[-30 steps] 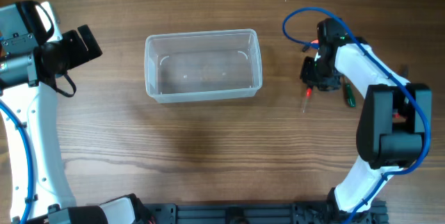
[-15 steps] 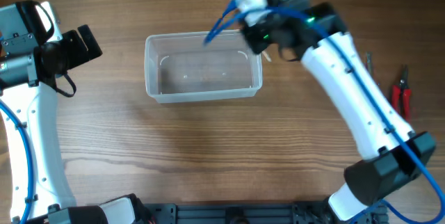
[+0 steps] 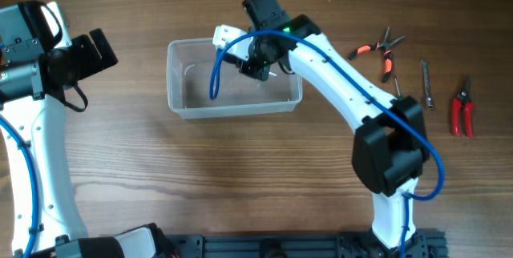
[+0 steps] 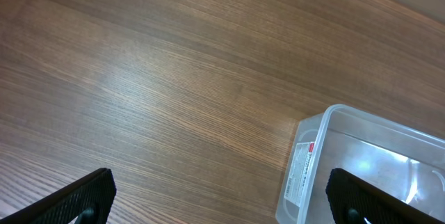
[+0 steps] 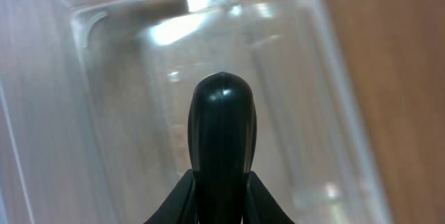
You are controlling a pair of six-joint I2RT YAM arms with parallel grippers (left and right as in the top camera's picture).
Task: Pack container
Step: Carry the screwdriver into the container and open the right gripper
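Observation:
The clear plastic container [image 3: 232, 107] stands at the table's middle back. My right gripper [image 3: 258, 59] hangs over its right half, shut on a tool with a rounded black handle [image 5: 222, 133]; the rest of the tool is hidden. In the right wrist view the handle points down into the container [image 5: 104, 78], whose floor looks bare. My left gripper [image 3: 98, 51] is open and empty, left of the container. In the left wrist view its fingertips [image 4: 219, 200] frame bare wood, with the container's labelled corner [image 4: 303, 175] at the lower right.
Right of the container lie orange-handled pliers [image 3: 378, 51], a slim metal tool [image 3: 427, 82] and red-handled cutters [image 3: 462, 106]. A blue cable [image 3: 216, 70] loops from the right arm over the container.
My right arm has swung from the tools at the right to above the container, carrying the black-handled tool. The left arm has not moved.

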